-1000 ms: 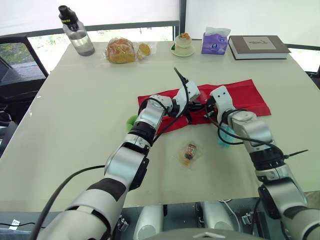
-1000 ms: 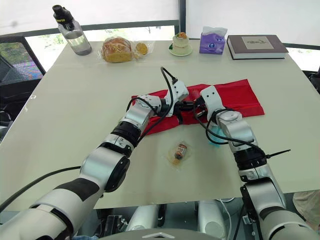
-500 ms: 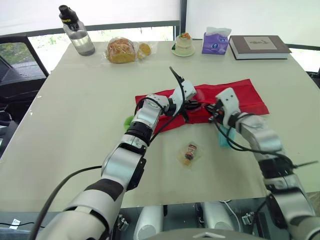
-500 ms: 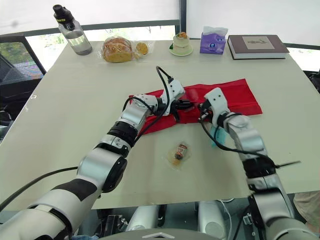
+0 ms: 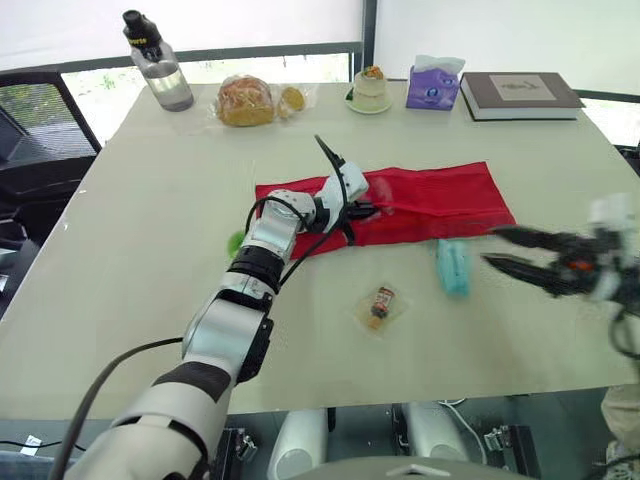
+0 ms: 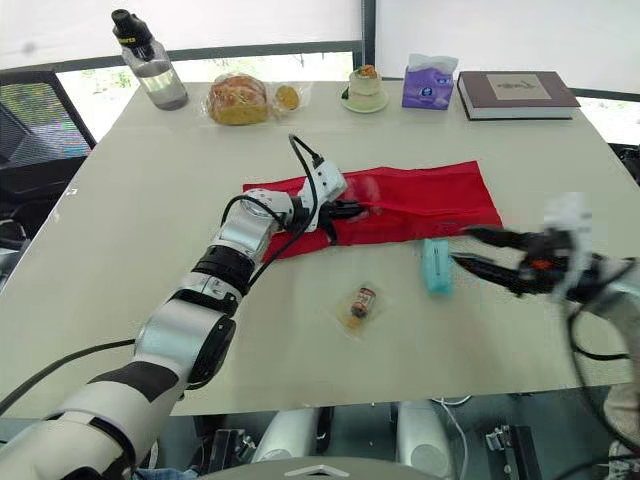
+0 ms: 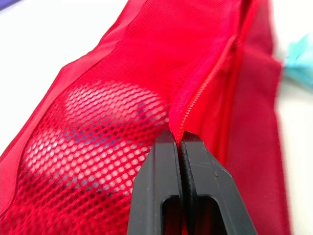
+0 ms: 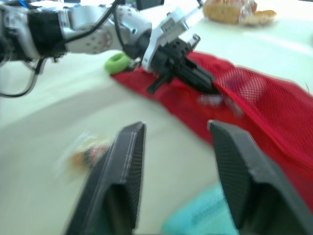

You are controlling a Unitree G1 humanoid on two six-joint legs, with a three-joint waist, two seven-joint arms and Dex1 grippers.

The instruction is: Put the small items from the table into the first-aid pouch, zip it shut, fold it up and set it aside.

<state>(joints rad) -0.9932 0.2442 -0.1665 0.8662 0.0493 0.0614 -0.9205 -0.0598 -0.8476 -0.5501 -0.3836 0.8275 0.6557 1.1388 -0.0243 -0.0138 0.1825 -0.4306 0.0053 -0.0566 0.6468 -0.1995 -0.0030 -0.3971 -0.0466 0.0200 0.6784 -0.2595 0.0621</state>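
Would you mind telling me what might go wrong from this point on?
The left gripper is shut on the zipper edge of the red pouch; a tug might drag the pouch and close its opening. The open right gripper points toward the teal packet; a low approach may knock it away.

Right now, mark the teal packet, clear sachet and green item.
teal packet [image 5: 453, 267]: left eye view, middle.
clear sachet [image 5: 380, 303]: left eye view, middle.
green item [image 5: 236, 243]: left eye view, visible edge.
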